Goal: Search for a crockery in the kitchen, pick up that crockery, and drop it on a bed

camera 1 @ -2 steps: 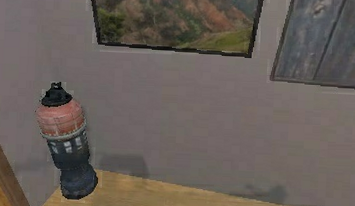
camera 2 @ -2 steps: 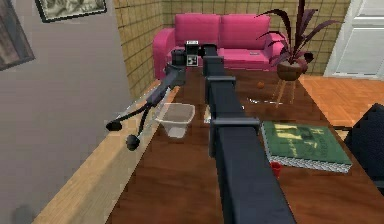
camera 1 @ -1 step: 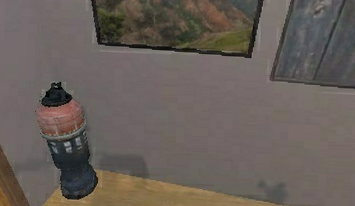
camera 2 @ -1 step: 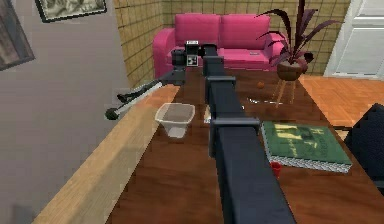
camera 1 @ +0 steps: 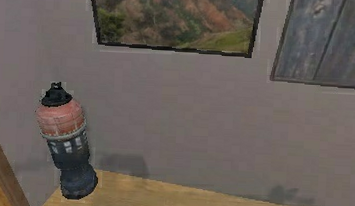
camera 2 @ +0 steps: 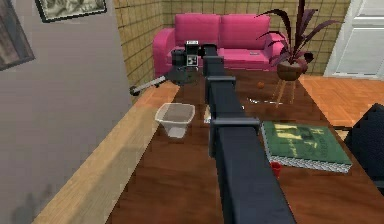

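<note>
Arm side view: pale cup on worktop lies nearer, slightly right of jaws, whose state I cannot tell.

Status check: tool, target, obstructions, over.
Tool holding nothing. Pale cup on table beside arm. Green book on arm's other side, not blocking.

Ahead of me a red-and-dark-blue lighthouse-shaped figurine stands on a light wooden top, below a framed landscape painting on the grey wall. To my side I see a green hardcover book lying on the dark wooden table. Beyond it are a pink sofa and a red-leaved potted plant.
</note>
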